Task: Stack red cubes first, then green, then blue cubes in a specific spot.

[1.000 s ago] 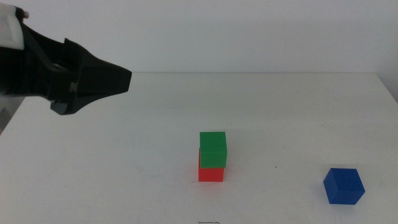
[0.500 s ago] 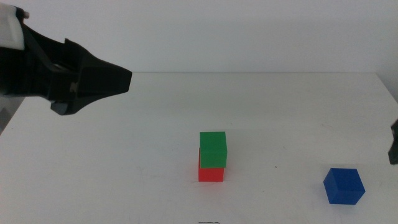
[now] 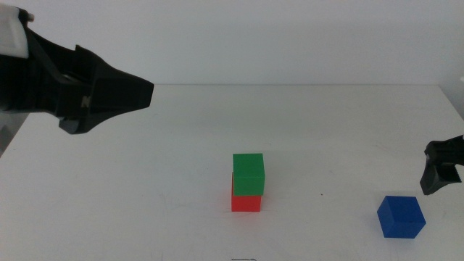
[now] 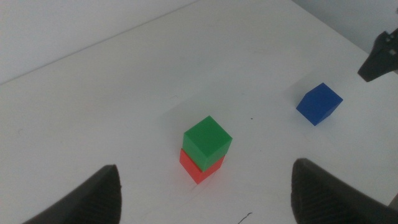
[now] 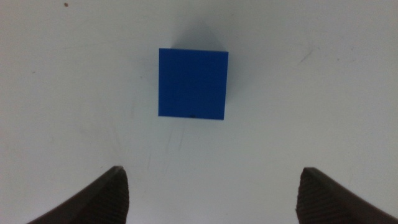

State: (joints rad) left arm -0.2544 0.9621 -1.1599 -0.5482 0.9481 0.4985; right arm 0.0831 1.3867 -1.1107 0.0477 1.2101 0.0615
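The green cube [image 3: 249, 172] sits on the red cube [image 3: 246, 203] at the table's middle front, slightly offset. The stack also shows in the left wrist view, green [image 4: 208, 138] on red [image 4: 198, 170]. The blue cube [image 3: 400, 217] lies alone on the white tabletop at the front right. My right gripper [image 3: 441, 172] is open and empty, coming in from the right edge, just above and behind the blue cube [image 5: 193, 83]. My left gripper [image 3: 142, 93] is open and empty, raised at the far left, well away from the stack.
The white table [image 3: 145, 181] holds only the three cubes. Its back edge meets a pale wall, and its right edge [image 3: 451, 101] runs close to the blue cube. The right gripper also shows in the left wrist view [image 4: 380, 56].
My right gripper has come into the middle view from the right edge and moved toward the blue cube. The left arm and the cubes have not moved.
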